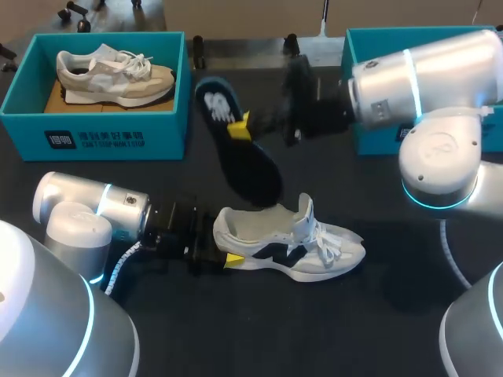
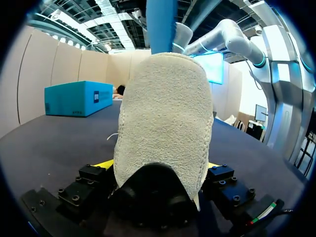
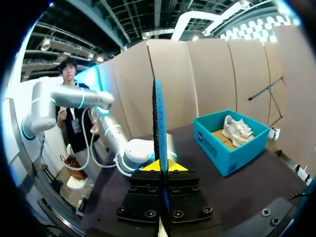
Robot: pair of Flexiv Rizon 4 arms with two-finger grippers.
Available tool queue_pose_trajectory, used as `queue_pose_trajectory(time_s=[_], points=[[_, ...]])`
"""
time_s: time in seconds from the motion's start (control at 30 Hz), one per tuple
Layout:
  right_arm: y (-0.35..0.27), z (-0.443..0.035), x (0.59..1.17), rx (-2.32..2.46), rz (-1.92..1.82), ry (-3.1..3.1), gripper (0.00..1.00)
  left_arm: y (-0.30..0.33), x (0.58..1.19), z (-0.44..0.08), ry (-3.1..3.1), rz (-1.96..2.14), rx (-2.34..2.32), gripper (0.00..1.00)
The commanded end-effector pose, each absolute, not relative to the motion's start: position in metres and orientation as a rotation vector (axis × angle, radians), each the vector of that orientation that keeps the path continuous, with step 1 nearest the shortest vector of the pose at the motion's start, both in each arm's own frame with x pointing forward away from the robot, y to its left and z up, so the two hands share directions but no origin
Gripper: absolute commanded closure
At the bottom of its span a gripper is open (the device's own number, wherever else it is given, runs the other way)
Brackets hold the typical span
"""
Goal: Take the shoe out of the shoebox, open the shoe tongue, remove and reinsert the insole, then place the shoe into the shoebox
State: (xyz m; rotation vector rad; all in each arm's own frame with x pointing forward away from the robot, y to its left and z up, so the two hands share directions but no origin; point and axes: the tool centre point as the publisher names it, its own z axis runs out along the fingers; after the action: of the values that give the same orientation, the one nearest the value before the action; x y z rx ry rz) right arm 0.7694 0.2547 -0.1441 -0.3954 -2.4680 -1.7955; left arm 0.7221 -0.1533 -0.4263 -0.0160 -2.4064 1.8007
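Observation:
A white shoe with dark side panels [image 1: 299, 247] stands upright on the black table, toe pointing right. My left gripper [image 1: 228, 250] is at its heel. In the left wrist view the fuzzy heel [image 2: 163, 123] fills the gap between the fingers, which touch it on both sides. My right gripper [image 1: 242, 126] is shut on a dark insole [image 1: 247, 161], held above the table behind the shoe. In the right wrist view the insole [image 3: 159, 123] stands edge-on, rising from between the closed fingers. The open teal shoebox [image 1: 102, 133] sits at the back left.
A beige shoe [image 1: 110, 75] lies inside the left shoebox. A second teal box [image 1: 369, 47] stands at the back right, partly hidden by my right arm. Bare black table lies in front of the white shoe.

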Motion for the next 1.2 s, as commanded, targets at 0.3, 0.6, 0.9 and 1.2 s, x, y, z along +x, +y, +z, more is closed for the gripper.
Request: queue_pose_trajectory(time_s=[0.3,0.6,0.9,1.2], points=[[0.221,-0.108,0.757,-0.571,-1.806,-2.399,1.0,-0.152,0.725,-0.431,-2.408,1.798,-0.016,1.0],[0.221,-0.108,0.757,-0.571,-1.806,-2.399,1.0,-0.152,0.725,-0.431,-2.408,1.798,-0.016,1.0],[0.182,-0.088,0.749,-0.692,-1.841,-2.412,1.0,-0.152,0.725,-0.431,-2.408,1.798,-0.016,1.0],[0.147,-0.065,0.732,-0.681,-1.887,-2.334,1.0,-0.152,0.725,-0.431,-2.408,1.798,-0.016,1.0]])
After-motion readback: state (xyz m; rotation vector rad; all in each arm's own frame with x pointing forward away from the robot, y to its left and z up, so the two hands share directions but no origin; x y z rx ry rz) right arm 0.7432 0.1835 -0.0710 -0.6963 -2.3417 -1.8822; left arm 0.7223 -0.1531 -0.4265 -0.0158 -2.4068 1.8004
